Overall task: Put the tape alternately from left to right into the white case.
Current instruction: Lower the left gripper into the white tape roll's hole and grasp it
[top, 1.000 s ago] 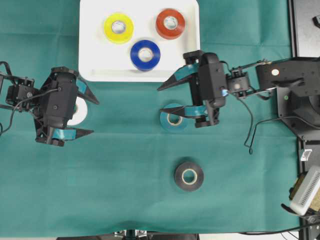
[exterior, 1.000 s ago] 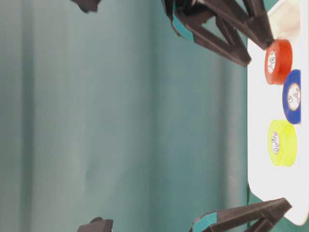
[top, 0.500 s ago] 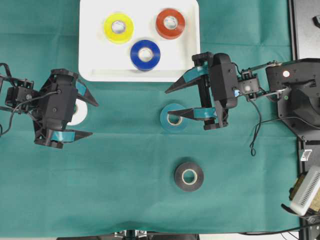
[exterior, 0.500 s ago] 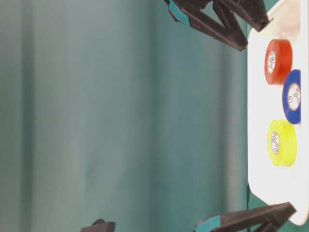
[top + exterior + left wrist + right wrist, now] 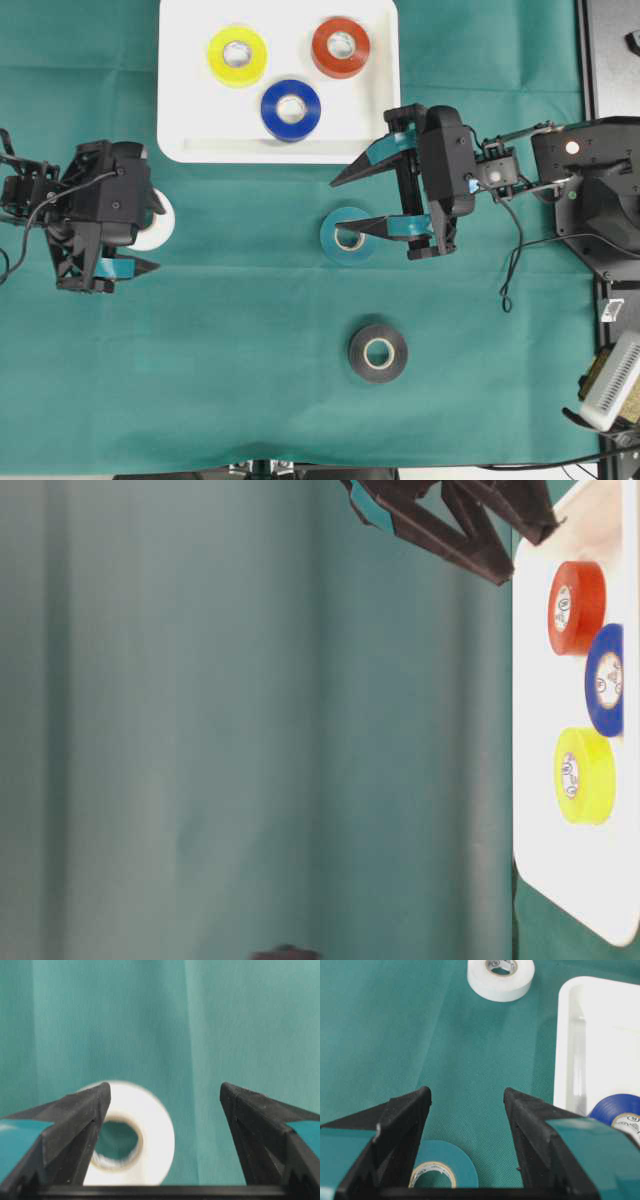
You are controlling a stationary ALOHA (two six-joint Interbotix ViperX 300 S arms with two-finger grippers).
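Six rolls of tape show from overhead: we see the yellow roll [image 5: 237, 55], red roll [image 5: 341, 47] and blue roll [image 5: 291, 109] lying flat inside the white case [image 5: 180, 120], a smooth shallow tray with rounded corners and a raised rim, its lower left corner bare. On the green cloth of the tabletop [image 5: 240, 360] the teal roll [image 5: 342, 236] lies below the case's front rim, the black roll [image 5: 378, 352] further down and well apart, and the white roll [image 5: 157, 222] at the left, partly under the left gripper [image 5: 150, 232]. The right gripper [image 5: 350, 205] has its jaws apart, its lower finger crossing above the teal roll; nothing is held. From table level, turned sideways, we see the case's glossy rim [image 5: 517, 810] at the right with the three rolls, a wide stretch of faintly creased cloth beside it, and dark gripper fingers [image 5: 450, 540] at the top edge. In the left wrist view the jaws stand wide apart; the matte white roll [image 5: 145, 1130], with its pale core, sits partly behind the left finger [image 5: 75, 1120], open cloth to its right. In the right wrist view the spread fingers frame cloth; the teal roll [image 5: 447, 1165] lies partly behind the left finger [image 5: 402, 1125], the case's corner [image 5: 562, 1040] and blue roll [image 5: 620, 1112] at right, the white roll [image 5: 501, 977] far ahead.
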